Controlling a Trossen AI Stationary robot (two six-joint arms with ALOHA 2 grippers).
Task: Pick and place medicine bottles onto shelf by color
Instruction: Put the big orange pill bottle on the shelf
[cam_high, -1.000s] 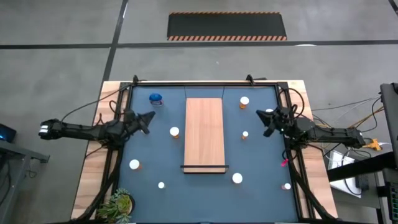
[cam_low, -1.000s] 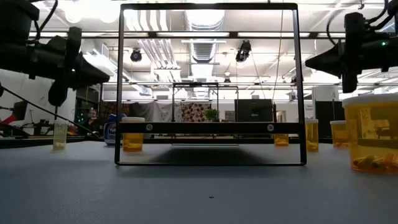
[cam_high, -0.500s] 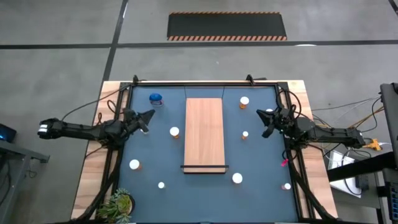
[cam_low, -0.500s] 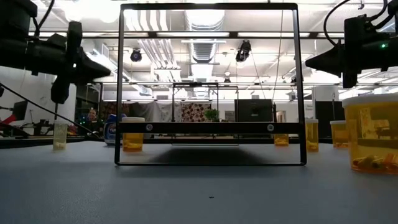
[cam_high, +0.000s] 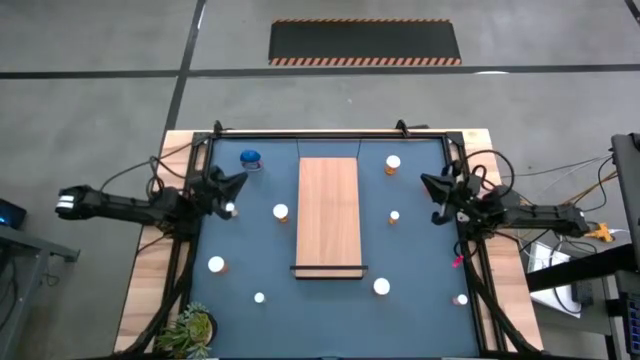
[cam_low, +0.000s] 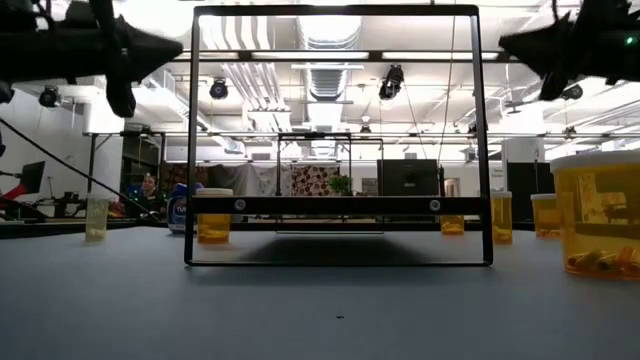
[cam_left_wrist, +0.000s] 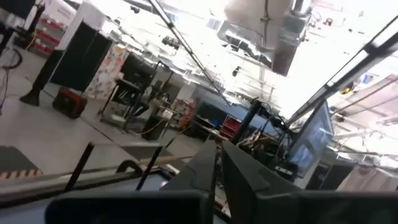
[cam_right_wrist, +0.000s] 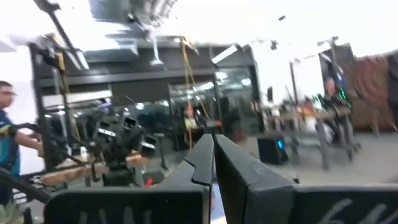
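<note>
Lying along the table's (cam_high: 440, 320) middle, the shelf (cam_high: 329, 215) stood bare, its dark end toward the near edge. The bottles (cam_high: 280, 211) stood scattered on both sides of it, the blue bottle (cam_high: 250, 158) near the far left corner. I held my left gripper (cam_high: 237, 184) at the left edge and my right gripper (cam_high: 428, 184) at the right edge, fingers pressed together, holding nothing.

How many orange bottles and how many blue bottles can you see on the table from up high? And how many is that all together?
Orange bottles: 8
Blue bottle: 1
Total in plain sight: 9
</note>
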